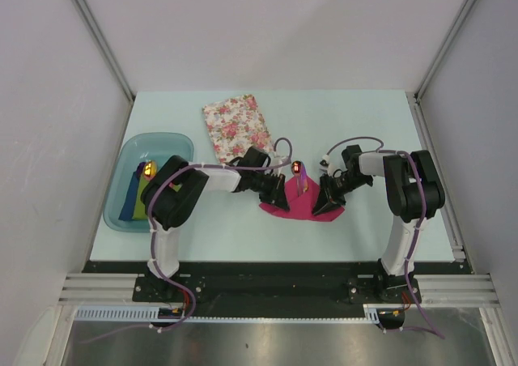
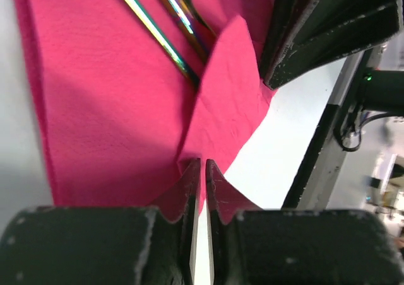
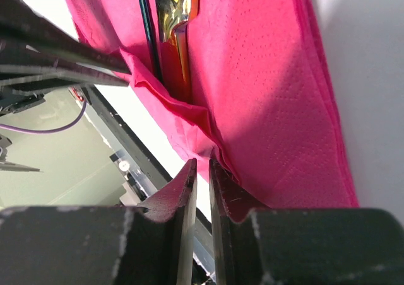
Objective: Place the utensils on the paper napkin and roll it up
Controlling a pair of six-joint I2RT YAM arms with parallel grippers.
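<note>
The left gripper [image 2: 201,166] has its jaws almost together, pinched on the lifted edge of the plain magenta-pink square paper napkin [image 2: 107,108], on the napkin's side nearest the arm bases. The right gripper [image 3: 202,165] is nipped just as thinly on the other end of that same edge. Just past both pinches, the raised flap folds partly over the two slim iridescent purple-blue metal utensils [image 2: 161,36]. They lie side by side on the napkin's middle, one end hidden under the flap. Beyond the napkin's far edge lies a white floral-patterned square napkin [image 1: 237,126], and well to its left sits a translucent teal plastic bin [image 1: 158,137].

As I judge it, uneven pulling by the two arms could tear the thin paper. Such shallow pinches could also slip off. The utensils might slide out sideways as the roll tightens.
</note>
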